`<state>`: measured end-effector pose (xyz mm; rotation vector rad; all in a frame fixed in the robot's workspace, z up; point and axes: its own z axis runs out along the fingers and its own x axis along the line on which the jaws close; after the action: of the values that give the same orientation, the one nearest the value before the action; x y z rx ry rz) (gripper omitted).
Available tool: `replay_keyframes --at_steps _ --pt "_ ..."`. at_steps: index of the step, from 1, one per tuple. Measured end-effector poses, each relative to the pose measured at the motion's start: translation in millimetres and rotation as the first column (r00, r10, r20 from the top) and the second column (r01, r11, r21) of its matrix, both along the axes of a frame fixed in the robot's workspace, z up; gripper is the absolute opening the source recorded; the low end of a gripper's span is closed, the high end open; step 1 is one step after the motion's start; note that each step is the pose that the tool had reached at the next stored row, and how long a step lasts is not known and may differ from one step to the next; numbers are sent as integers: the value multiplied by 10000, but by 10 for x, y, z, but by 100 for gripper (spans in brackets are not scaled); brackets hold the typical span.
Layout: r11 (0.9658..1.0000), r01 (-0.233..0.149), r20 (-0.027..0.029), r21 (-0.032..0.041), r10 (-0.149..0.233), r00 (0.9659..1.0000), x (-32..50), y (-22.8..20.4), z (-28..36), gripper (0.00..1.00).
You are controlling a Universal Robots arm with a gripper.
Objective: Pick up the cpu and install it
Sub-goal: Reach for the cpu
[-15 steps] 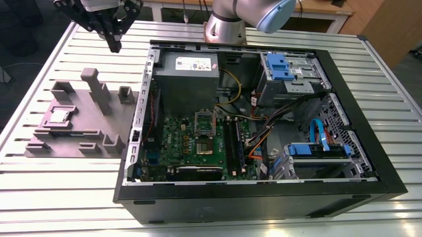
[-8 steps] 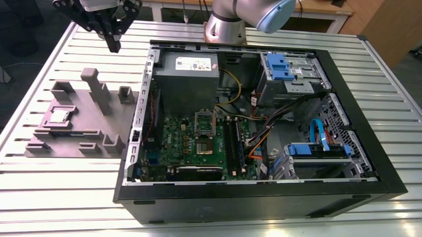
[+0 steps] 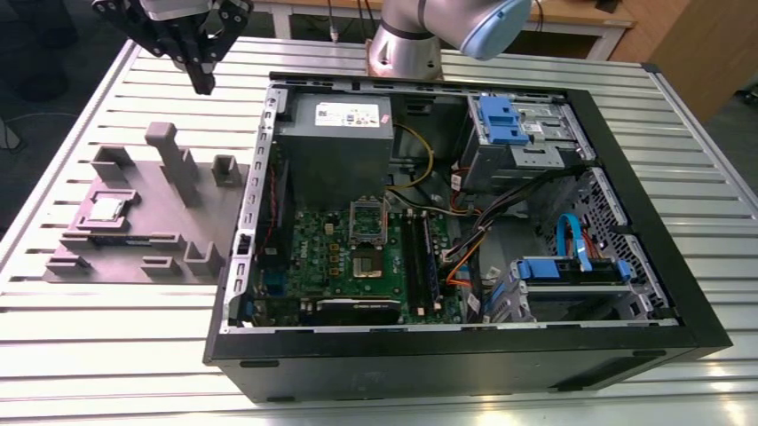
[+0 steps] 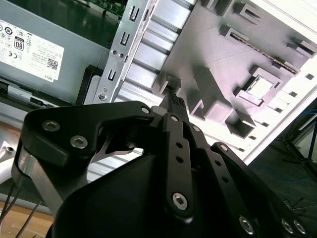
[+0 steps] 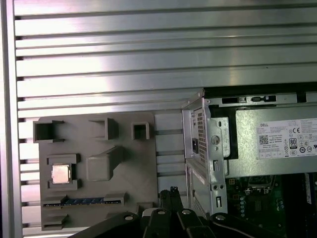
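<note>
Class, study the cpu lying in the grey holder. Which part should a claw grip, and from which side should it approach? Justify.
Grip two opposite edges of the cpu, coming straight down from above. It lies flat, metal top up, in a recess of the grey holder; raised walls border it, so a sideways approach looks blocked.
</note>
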<state>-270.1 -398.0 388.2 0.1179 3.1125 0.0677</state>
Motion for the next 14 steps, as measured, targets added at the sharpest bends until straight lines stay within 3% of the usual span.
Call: replay_keyframes --at_steps 14 --pt "10000 0 -1 0 0 10000 -46 0 0 10"
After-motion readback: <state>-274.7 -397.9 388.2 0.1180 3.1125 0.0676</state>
